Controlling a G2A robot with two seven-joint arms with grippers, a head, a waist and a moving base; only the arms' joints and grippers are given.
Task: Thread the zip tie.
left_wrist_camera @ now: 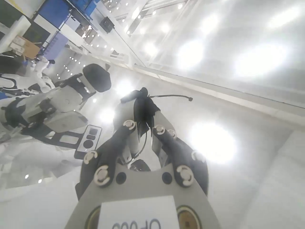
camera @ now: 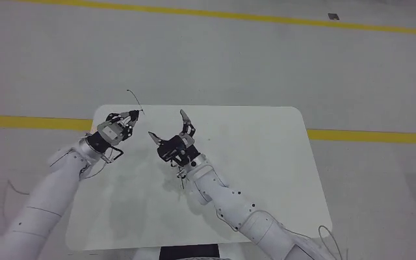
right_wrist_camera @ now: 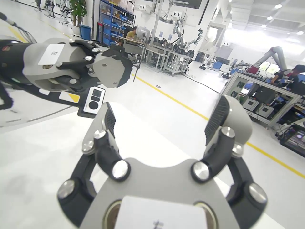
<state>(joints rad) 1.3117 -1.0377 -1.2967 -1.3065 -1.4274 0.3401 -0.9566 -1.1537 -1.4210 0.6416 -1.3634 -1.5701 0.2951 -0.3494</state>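
Left gripper (camera: pixel 133 116) is pinched on the black zip tie (camera: pixel 135 99), one end sticking out. Right gripper (camera: pixel 166 123) hangs near it over the white table (camera: pixel 260 162), spread wide open

Robotics lab: robot arms (right_wrist_camera: pixel 181 33), parts shelving (right_wrist_camera: pixel 114 21), workbenches (right_wrist_camera: pixel 164 55).

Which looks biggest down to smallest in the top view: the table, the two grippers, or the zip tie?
1. table
2. right gripper and left gripper: about alike, though the open right one spreads wider
3. zip tie, a thin strand pinched in the left gripper
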